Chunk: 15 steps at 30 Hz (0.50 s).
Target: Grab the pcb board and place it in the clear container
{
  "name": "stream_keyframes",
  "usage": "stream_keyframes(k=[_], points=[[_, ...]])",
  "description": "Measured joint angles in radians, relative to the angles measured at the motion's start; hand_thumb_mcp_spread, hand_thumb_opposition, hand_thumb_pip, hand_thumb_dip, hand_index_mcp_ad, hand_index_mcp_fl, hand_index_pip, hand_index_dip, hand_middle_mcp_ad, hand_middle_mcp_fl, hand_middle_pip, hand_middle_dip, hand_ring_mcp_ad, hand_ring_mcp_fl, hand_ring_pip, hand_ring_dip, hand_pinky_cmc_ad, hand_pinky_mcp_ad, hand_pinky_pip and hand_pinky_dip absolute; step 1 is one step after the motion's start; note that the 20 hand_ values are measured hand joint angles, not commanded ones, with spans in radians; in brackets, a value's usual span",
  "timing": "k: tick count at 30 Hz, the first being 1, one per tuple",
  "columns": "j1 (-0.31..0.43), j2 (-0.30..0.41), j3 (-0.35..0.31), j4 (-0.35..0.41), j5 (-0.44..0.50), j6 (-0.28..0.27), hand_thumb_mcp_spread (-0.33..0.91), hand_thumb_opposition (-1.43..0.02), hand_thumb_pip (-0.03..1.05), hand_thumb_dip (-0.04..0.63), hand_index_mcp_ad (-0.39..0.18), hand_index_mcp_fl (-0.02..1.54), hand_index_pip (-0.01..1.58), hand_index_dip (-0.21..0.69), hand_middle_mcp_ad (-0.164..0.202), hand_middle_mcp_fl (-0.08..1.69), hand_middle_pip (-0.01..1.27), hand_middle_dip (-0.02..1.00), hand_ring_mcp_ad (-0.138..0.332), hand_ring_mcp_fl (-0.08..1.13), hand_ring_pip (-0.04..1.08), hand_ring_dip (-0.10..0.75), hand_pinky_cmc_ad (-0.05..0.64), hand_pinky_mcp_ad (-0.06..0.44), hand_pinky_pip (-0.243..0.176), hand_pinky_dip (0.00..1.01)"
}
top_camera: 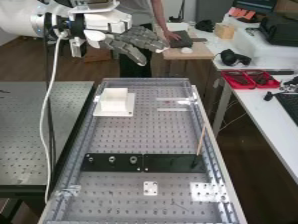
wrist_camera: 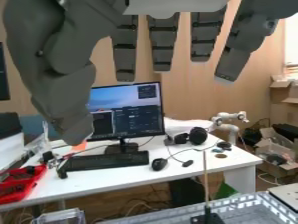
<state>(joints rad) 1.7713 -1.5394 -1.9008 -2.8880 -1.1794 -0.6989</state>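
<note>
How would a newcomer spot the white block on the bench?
Find the long perforated bench in the middle of the high view. Near its far end, left of centre, is a flat white plate with the white block on top. It stands up boxy, unlike the flat black plates lying across the bench nearer the camera.

Lower than the smooth, matt hand (top_camera: 133,44), the perforated bench top (top_camera: 123,136) looks like dull metal; on it are a matt, plastic-looking block (top_camera: 114,99), smooth dark strips (top_camera: 170,163) and a wooden stick (top_camera: 201,140).
</note>
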Motion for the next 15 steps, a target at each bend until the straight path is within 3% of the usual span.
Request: stream_keyframes(k=[7,15], points=[[-0.037,0.011,0.012,-0.032,-0.054,0.001,0.3,-0.8,0.65,0.222,-0.106,0.14,0.39,0.063,0.075,0.09,0.12,0.16,0.194,0.0,0.09,0.037,0.347,0.274,-0.108,0.66],[-0.057,0.041,0.015,-0.042,-0.078,-0.038,0.3,-0.8,0.65,0.222,-0.106,0.14,0.39,0.063,0.075,0.09,0.13,0.16,0.194,0.0,0.09,0.037,0.347,0.274,-0.108,0.66]])
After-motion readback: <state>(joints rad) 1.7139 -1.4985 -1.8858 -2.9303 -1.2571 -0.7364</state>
